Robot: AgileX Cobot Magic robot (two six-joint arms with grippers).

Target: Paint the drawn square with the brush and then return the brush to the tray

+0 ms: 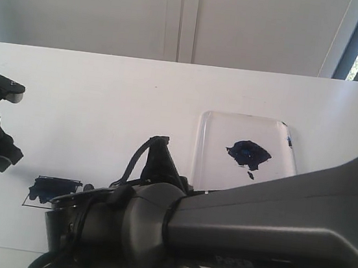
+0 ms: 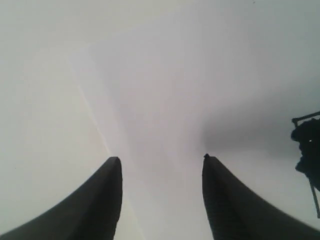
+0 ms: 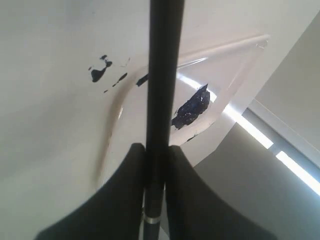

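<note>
The drawn square (image 1: pixel 53 190) lies at the front left of the white paper, partly covered by a ragged blue-black patch; it also shows at the edge of the left wrist view as the same square (image 2: pixel 306 145). My right gripper (image 3: pixel 156 147) is shut on the brush (image 3: pixel 162 75), whose black handle runs out between the fingers, with the silver ferrule (image 3: pixel 152 217) behind them. The bristles are hidden. The clear tray (image 1: pixel 283 137) with its paint blob (image 1: pixel 248 154) sits at centre right, and its rim (image 3: pixel 235 60) shows beyond the handle. My left gripper (image 2: pixel 161 159) is open over the paper, left of the square (image 1: pixel 1 119).
My right arm (image 1: pixel 251 234) fills the front of the exterior view and covers the paper's near right part. A few dark paint spots (image 3: pixel 100 70) mark the table beside the tray. The white sheet (image 2: pixel 165 100) lies under the left gripper.
</note>
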